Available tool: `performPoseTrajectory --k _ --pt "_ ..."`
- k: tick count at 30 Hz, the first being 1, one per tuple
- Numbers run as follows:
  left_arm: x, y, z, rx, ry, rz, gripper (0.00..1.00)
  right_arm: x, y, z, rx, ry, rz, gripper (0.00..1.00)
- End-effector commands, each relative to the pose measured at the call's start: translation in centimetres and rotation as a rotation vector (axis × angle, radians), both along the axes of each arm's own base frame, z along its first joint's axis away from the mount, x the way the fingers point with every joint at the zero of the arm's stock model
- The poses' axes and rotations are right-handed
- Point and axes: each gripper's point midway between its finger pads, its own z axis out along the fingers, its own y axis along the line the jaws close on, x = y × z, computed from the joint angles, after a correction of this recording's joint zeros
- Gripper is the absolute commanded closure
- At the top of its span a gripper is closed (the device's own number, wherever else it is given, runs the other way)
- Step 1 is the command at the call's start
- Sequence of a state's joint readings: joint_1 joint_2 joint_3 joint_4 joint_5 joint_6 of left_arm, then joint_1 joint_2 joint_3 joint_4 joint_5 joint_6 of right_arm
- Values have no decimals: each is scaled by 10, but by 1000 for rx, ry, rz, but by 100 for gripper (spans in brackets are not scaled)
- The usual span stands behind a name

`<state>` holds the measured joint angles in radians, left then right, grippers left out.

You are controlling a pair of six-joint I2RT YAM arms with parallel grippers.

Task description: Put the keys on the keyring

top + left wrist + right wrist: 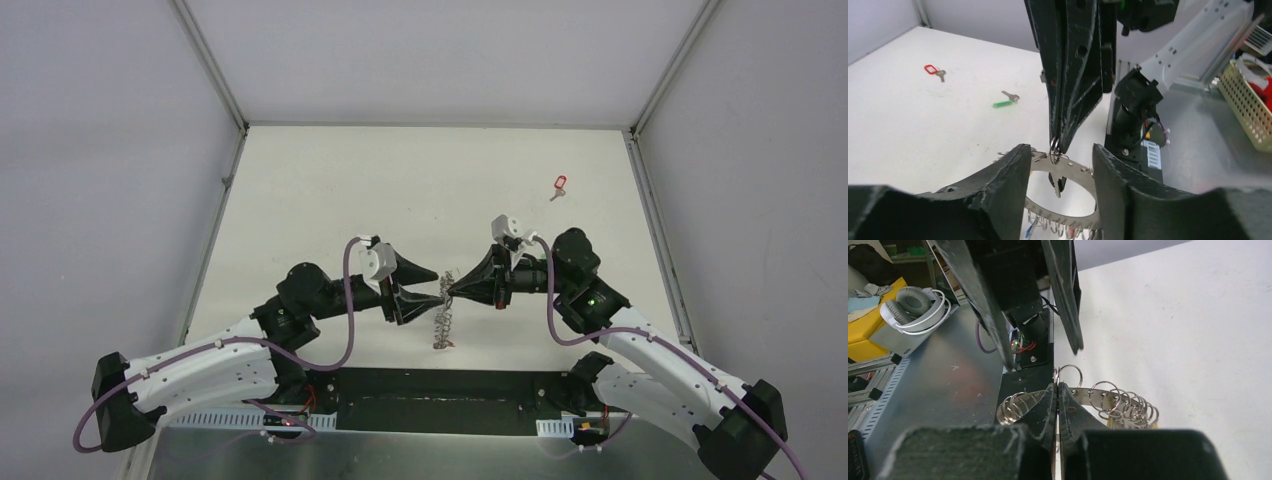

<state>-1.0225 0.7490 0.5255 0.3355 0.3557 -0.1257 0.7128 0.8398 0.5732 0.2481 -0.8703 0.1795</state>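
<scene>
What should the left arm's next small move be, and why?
Probably withdraw the left gripper toward the green-tagged key: its jaws stand open around the keyring, the right gripper is shut on the keyring, and neither holds a key.

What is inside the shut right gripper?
A small split ring on the edge of the keyring is pinched at the very tips of the right gripper. The part of that ring inside the grip is covered, so its depth there cannot be seen.

Headphones (914, 306) (grey-white); perhaps a basket (1246, 107)
</scene>
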Motion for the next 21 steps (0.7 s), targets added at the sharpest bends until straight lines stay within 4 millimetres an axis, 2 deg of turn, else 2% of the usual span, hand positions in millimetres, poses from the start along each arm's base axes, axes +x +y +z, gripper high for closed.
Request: performPoseTrajectory --k 1,3,7,12,17,21 --pt "10 17 23 -61 36 111 44 8 -1 10 6 12 -49 100" --pt "15 28 25 -68 70 168 33 14 -4 9 -8 36 -87 100" --pt "27 50 18 -69 207 301 15 29 -10 4 -39 94 -193 100" --pt "38 73 -1 -39 358 441 3 46 -21 1 -69 152 -307 100" --pt "47 81 -19 1 512 544 1 56 -30 0 -99 194 -366 100" --pt "53 72 -36 108 586 586 1 68 -39 0 -117 268 -442 100"
